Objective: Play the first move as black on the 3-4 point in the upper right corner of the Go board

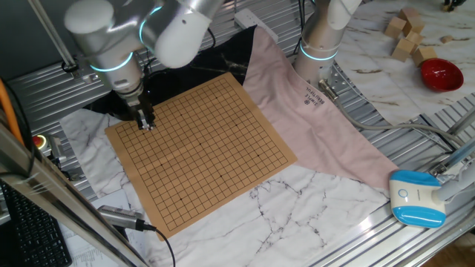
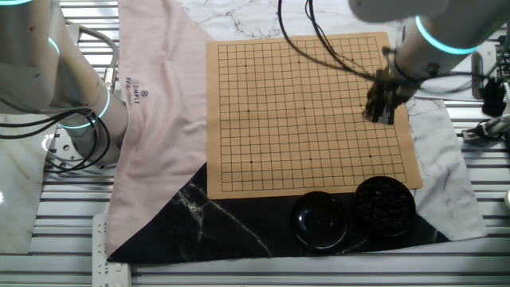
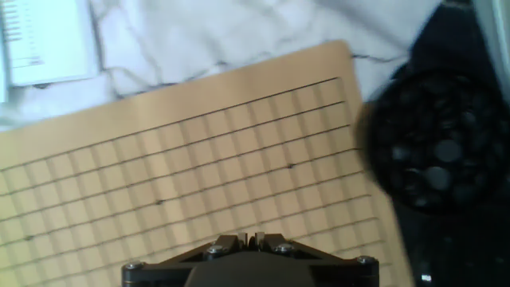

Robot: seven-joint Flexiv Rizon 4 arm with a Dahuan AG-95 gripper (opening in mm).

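The tan wooden Go board (image 1: 200, 148) lies flat with a bare black grid; it also shows in the other fixed view (image 2: 303, 112) and in the hand view (image 3: 199, 159). My gripper (image 1: 146, 123) hangs well above the board's edge rows near the corner closest to the bowl of black stones (image 2: 384, 206). From the other side the gripper (image 2: 379, 116) is over the right edge of the board. In the hand view the jaws (image 3: 249, 237) stand almost together with nothing between them. The bowl of stones (image 3: 434, 143) is at the right there.
A second black bowl or lid (image 2: 320, 219) sits beside the stone bowl on black cloth. A pink cloth (image 1: 312, 111) lies under the board's far side. Another arm's base (image 1: 319, 52) stands beyond it. A red bowl (image 1: 441, 74), wooden blocks (image 1: 404, 33) and a blue-white device (image 1: 417, 196) are off to the side.
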